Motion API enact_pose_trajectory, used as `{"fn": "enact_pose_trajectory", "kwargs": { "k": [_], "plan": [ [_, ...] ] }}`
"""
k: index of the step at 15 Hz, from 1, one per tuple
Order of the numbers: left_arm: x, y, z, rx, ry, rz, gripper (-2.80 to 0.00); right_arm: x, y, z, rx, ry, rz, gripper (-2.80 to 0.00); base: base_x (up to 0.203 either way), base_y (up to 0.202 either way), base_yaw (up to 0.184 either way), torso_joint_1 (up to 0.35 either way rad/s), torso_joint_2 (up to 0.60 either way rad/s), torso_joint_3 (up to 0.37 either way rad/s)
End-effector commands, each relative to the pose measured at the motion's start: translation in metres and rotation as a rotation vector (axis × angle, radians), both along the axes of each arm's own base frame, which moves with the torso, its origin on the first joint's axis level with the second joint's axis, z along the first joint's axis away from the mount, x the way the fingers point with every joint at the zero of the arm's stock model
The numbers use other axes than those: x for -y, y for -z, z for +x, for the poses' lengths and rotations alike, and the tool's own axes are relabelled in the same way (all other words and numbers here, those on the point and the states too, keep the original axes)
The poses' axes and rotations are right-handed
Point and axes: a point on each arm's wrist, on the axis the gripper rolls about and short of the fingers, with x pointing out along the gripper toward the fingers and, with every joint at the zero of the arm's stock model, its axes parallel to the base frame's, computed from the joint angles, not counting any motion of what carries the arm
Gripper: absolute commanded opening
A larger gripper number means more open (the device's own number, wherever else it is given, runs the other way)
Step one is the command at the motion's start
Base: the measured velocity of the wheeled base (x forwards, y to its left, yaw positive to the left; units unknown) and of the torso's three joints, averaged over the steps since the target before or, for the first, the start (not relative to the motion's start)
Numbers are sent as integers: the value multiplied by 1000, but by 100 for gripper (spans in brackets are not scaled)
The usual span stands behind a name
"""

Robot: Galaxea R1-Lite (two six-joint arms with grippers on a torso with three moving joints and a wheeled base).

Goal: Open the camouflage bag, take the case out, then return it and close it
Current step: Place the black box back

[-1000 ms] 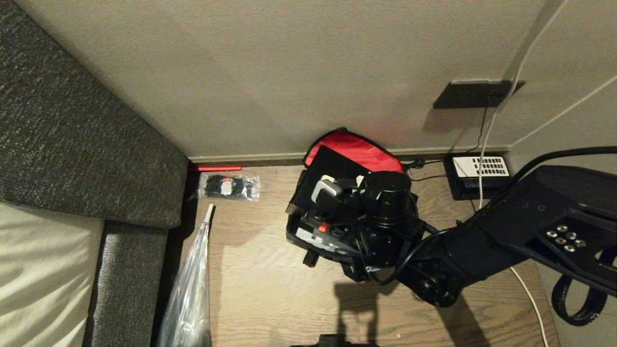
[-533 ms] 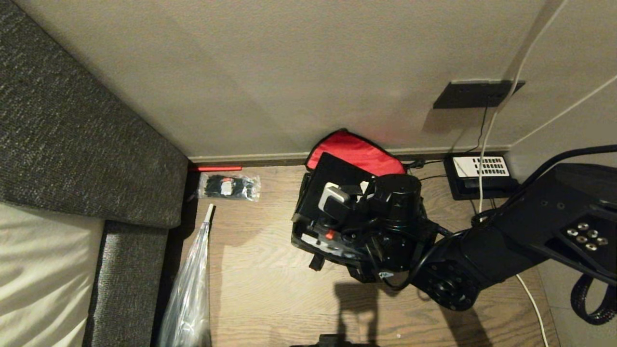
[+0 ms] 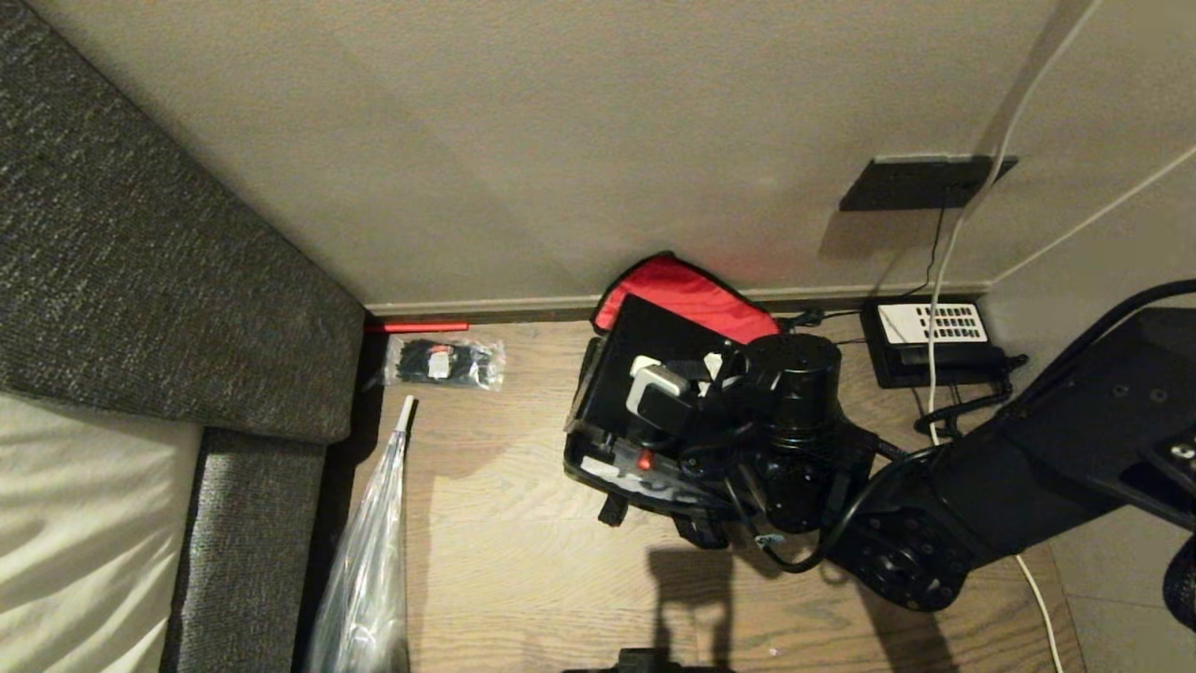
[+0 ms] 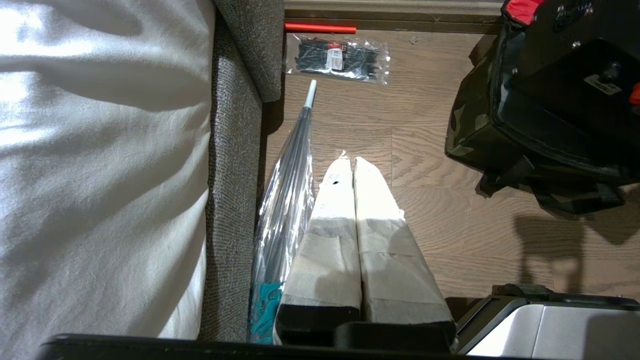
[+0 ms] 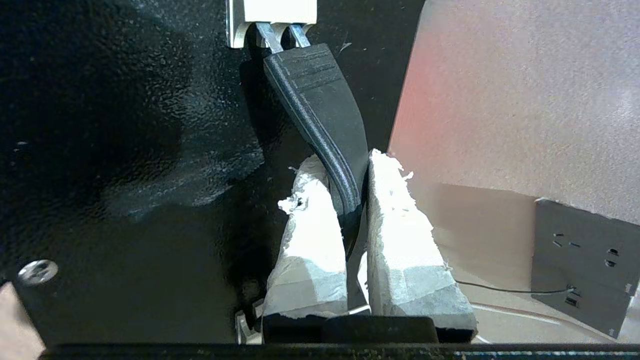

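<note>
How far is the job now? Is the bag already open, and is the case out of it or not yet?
Done: the camouflage bag is open, its red lid leaning back toward the wall. In hand: the right gripper is shut on the black handle of the black case, which stands in the bag's mouth. Whether it is coming out or going back cannot be told. Left: closing the bag.

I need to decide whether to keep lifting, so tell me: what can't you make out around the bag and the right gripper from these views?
- Camouflage bag interior: head view, covered by the black case and the right arm's wrist.
- Case's full outline: right wrist view, cut off by the frame edges.
- Whether the case has cleared the bag: no view shows its underside.
- Right gripper, shut on the case's black handle: hidden in the head view behind the wrist.
</note>
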Motion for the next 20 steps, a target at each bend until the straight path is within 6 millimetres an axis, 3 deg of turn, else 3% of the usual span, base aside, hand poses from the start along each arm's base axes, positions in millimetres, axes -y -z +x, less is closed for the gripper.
{"fn": "enact_pose_trajectory", "kwargs": {
  "k": [1,14,20],
  "plan": [
    [0,1,0,-1,-1,0,-280,4,1,-5,-7,2,-19,-280,0,0,0,0,0,0],
    [0,1,0,-1,-1,0,-280,10,31,1,-49,-8,-44,-280,0,0,0,0,0,0],
    [0,1,0,-1,-1,-1,-280,11,33,0,-38,-3,-32,-280,0,0,0,0,0,0]
  ]
}}
